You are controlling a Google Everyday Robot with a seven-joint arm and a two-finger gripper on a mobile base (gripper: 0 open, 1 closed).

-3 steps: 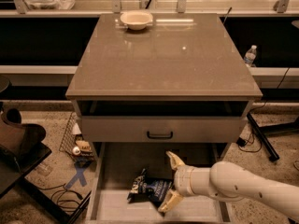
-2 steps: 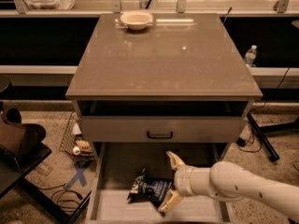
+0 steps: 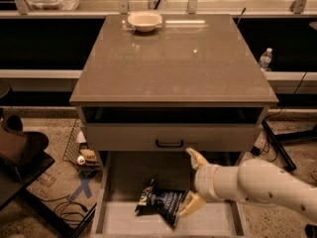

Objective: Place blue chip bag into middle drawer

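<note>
Below the desk front edge, our gripper, fingers spread, sits beside the blue chip bag in the middle drawer.

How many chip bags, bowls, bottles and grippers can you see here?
Chip bags: 1, the blue chip bag in the middle drawer.
Bowls: 1, the cream bowl on the cabinet top.
Bottles: 1, the water bottle.
Grippers: 1, the gripper, open over the drawer, beside the bag.
Total: 4.

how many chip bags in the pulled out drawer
1. The blue chip bag lies in the middle drawer, with the open gripper at its right edge. The arm may hide others.
</note>
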